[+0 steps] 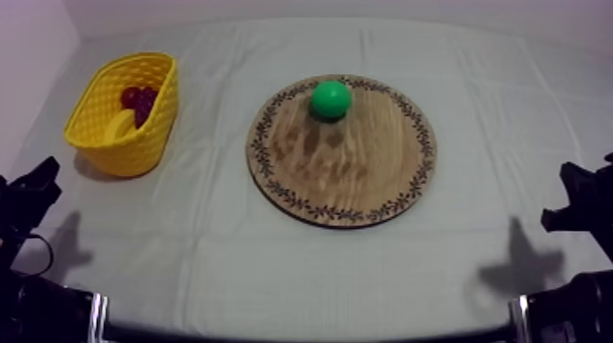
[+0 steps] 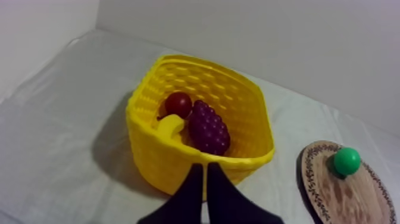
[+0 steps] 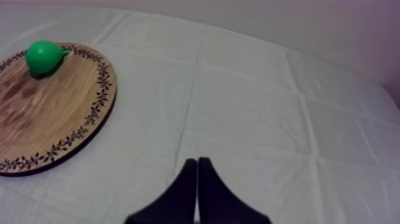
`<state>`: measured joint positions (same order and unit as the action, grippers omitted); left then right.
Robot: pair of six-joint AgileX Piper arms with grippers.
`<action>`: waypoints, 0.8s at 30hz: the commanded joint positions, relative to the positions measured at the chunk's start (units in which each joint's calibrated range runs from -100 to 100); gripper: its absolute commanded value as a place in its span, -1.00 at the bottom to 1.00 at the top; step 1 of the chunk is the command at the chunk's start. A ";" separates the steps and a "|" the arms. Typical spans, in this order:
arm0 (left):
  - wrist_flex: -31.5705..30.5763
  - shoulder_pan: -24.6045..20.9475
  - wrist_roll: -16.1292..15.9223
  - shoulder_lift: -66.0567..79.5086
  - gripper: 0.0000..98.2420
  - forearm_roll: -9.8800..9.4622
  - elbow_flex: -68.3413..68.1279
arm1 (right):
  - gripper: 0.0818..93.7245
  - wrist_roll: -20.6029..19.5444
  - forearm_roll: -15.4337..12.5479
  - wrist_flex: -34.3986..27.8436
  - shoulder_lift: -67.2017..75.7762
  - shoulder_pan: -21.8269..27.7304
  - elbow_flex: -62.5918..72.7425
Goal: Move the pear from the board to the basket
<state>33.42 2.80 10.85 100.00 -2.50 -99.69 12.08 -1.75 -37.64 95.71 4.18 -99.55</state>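
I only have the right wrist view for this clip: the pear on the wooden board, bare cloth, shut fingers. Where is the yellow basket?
Observer: The yellow basket stands on the left arm's side of the table, apart from the wooden board.
Operator: Is anything in it already?
Observer: Yes, the left wrist view looks into it: a bunch of grapes, a small red fruit and a banana.

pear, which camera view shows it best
The right wrist view: the pear lies side-on on the wooden board, so its narrow neck shows. The top view gives a round green shape; the left wrist view shows it off to the right of the yellow basket.
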 commanded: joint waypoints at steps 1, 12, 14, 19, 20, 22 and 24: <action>-0.03 -0.02 0.01 0.00 -1.00 -0.02 0.02 | -0.99 0.01 0.02 -0.02 0.05 0.03 0.00; -1.46 2.70 -4.94 0.00 -1.00 0.60 -0.09 | -0.99 0.02 0.02 -0.02 0.05 0.03 0.00; 1.26 2.53 -5.99 0.00 -1.00 1.17 0.96 | -0.99 0.01 0.02 -0.02 0.05 0.03 0.00; 7.85 2.23 -9.41 -2.97 -1.00 1.72 6.83 | -0.99 0.02 0.02 -0.02 0.05 0.03 0.00; 8.64 2.17 -10.18 -4.27 -1.00 1.33 8.67 | -0.99 0.02 0.02 -0.02 0.05 0.03 0.00; 10.14 2.13 -11.73 -7.42 -1.00 0.55 12.74 | -0.99 0.03 0.02 -0.02 0.05 0.03 0.00; 11.70 2.39 -13.14 -11.12 -1.00 -0.36 17.30 | -0.99 0.02 0.02 -0.02 0.05 0.03 0.00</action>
<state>44.21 5.13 -0.65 92.41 -2.52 -87.34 12.08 -1.75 -37.64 95.71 4.18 -99.55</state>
